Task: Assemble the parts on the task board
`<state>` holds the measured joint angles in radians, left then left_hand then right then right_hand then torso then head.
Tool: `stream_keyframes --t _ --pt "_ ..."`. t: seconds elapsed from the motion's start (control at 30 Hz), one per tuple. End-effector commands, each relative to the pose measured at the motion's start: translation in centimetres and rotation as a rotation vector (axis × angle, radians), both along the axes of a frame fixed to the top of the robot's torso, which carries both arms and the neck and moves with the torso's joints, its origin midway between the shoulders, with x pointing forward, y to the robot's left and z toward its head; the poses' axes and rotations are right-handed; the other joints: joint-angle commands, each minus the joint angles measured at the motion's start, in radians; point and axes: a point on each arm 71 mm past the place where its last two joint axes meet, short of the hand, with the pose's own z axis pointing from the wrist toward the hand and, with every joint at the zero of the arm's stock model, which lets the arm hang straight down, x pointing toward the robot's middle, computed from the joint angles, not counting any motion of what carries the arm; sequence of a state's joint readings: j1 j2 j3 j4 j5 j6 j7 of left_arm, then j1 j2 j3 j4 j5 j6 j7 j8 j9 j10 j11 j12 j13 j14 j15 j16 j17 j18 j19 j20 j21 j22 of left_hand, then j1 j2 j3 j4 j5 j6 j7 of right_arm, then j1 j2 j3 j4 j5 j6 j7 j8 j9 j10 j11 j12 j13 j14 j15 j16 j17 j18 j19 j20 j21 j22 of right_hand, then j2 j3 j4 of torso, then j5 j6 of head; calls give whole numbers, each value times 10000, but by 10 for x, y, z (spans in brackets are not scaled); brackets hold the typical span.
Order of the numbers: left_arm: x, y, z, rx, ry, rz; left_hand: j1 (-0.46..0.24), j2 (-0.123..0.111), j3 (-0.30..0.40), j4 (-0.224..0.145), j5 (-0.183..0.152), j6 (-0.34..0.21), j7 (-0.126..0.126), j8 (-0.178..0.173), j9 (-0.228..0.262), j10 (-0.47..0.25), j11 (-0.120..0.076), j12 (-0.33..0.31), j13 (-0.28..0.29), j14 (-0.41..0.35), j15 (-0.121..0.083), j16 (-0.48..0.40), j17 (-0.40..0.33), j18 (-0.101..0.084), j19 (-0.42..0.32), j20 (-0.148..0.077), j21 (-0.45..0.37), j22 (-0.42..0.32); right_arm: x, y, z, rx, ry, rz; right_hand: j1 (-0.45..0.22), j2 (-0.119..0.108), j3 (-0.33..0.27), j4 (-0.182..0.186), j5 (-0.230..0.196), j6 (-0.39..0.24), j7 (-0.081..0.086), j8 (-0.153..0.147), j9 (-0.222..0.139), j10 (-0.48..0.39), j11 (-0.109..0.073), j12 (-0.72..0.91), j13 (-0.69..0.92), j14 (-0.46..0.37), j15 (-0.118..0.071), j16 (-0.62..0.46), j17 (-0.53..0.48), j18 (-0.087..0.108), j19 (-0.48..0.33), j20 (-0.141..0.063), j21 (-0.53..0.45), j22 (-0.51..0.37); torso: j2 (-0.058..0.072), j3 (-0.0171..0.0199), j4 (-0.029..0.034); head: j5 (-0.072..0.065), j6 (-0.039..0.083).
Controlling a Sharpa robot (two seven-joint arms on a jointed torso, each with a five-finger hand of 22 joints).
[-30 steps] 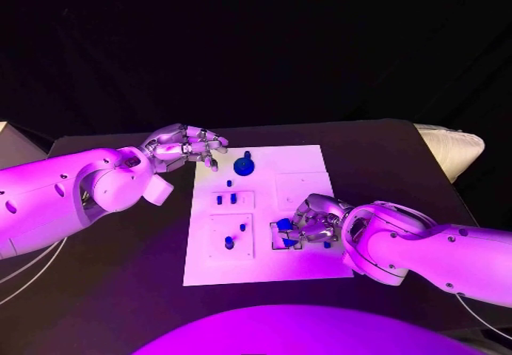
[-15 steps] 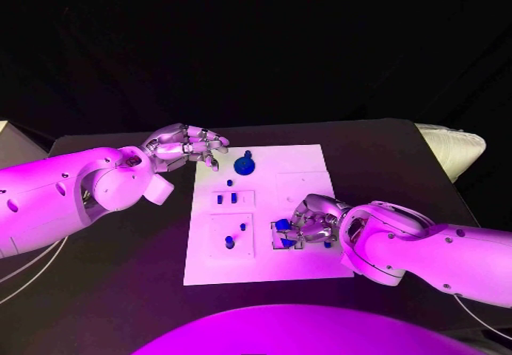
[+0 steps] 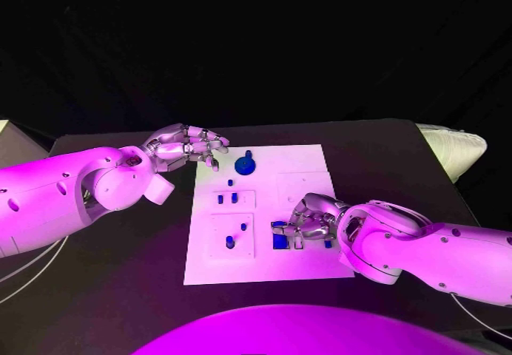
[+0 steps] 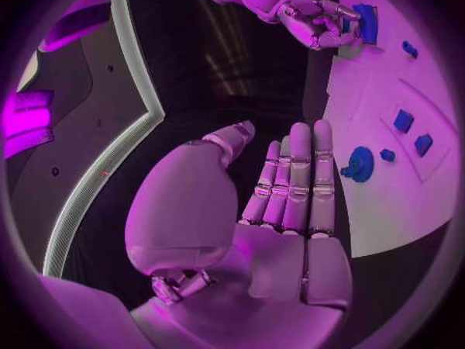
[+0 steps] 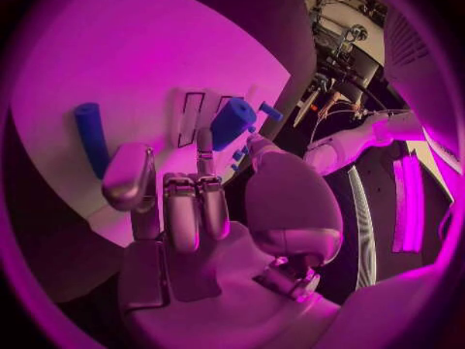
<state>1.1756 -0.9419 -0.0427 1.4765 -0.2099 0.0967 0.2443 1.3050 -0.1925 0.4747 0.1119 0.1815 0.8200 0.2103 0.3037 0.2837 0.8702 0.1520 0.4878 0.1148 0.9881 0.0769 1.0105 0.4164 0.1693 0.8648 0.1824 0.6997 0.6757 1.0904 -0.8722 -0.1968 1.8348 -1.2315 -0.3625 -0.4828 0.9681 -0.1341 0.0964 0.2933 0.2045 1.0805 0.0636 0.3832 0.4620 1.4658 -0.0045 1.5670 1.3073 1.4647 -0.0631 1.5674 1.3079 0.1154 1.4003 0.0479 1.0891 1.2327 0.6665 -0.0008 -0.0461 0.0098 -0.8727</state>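
Note:
The white task board (image 3: 309, 166) lies mid-table. My right hand (image 3: 309, 222) hovers over its near right part, thumb and a finger pinching a blue part (image 3: 280, 240) low against the board; the right wrist view shows this blue part (image 5: 232, 122) at the fingertips, beside narrow slots (image 5: 189, 116) and a long blue piece (image 5: 92, 136). My left hand (image 3: 187, 144) floats off the board's far left corner, holding nothing, fingers straight in the left wrist view (image 4: 291, 186). A round blue knob (image 3: 244, 165), two blue pegs (image 3: 226, 199) and another blue part (image 3: 228, 242) sit on the board.
A pale padded object (image 3: 453, 148) lies off the table's right edge. A light box corner (image 3: 9, 140) shows at the far left. Bare black table (image 3: 128, 259) surrounds the board.
My right hand has shifted slightly but stayed at about the same height. The left hand has stayed put.

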Motion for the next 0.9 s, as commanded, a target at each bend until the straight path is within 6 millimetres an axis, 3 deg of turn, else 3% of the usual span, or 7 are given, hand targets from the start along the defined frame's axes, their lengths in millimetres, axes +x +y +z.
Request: stream_keyframes --t 0.03,0.07,0.27,0.53,0.6,0.73,0.9 --pt "-1 -2 1 -174 73 -194 -27 64 -8 48 23 -47 6 31 12 -66 -27 64 9 27 37 -25 13 134 99 -5 -46 -15 1 0 1 -91 -293 -26 -96 22 -197 2 -119 -97 -6 56 12 1050 -47 38 2635 1061 -58 34 2629 -182 18 -78 -67 14 6 -2 1 9 1" --pt "-1 -2 0 -173 76 -191 -27 64 -8 48 23 -47 6 31 12 -66 -27 64 9 27 37 -25 13 134 99 -5 -46 -15 2 0 1 -86 -314 -20 -123 83 -612 11 -200 -121 -4 101 14 1050 -46 38 2635 1061 -55 34 2629 -184 27 -77 -69 37 6 -1 1 7 1" --pt "-1 -2 0 -171 87 -185 -25 62 -11 50 23 -49 6 31 12 -69 -27 65 9 24 37 -26 14 134 100 -5 -51 -18 2 0 2 -50 -405 78 20 208 -1412 19 -423 -167 -2 177 2 1050 -39 38 2635 1061 -52 34 2629 -181 31 -70 -118 56 4 4 -1 3 1" --pt "-1 -1 0 -168 90 -180 -25 62 -11 50 23 -49 6 31 12 -69 -27 65 9 24 37 -26 14 134 100 -5 -51 -18 0 -1 3 123 -527 266 168 378 -1544 3 -442 -196 4 193 -10 1050 -35 38 2635 1061 -49 34 2629 -173 18 -67 -173 40 8 3 1 -11 6" --pt "-1 -1 0 -168 89 -178 -18 60 -18 55 23 -53 7 31 12 -75 -26 67 9 18 37 -30 14 133 101 -5 -61 -25 -1 -2 5 287 -627 356 613 518 -1582 -23 -187 -226 5 214 -26 1050 -34 38 2635 1061 -48 34 2629 -167 9 -66 -223 34 9 1 6 -10 8" --pt "-1 -1 0 -162 88 -163 -18 60 -18 55 23 -53 7 31 12 -75 -26 67 9 18 37 -30 14 133 101 -5 -61 -25 -3 -4 8 704 -825 544 1354 547 -1627 -69 38 -263 4 237 -53 1050 -37 38 2635 1061 -49 34 2629 -162 3 -68 -278 39 14 7 3 5 6" --pt "-1 0 0 -154 91 -151 -18 60 -18 55 23 -53 7 31 12 -75 -26 67 9 18 37 -30 14 133 101 -5 -61 -25 -8 -7 13 1180 -1010 664 1514 529 -1656 -66 99 -262 2 247 -61 1050 -39 38 2635 1061 -51 34 2629 -166 10 -68 -270 55 12 9 4 0 8"
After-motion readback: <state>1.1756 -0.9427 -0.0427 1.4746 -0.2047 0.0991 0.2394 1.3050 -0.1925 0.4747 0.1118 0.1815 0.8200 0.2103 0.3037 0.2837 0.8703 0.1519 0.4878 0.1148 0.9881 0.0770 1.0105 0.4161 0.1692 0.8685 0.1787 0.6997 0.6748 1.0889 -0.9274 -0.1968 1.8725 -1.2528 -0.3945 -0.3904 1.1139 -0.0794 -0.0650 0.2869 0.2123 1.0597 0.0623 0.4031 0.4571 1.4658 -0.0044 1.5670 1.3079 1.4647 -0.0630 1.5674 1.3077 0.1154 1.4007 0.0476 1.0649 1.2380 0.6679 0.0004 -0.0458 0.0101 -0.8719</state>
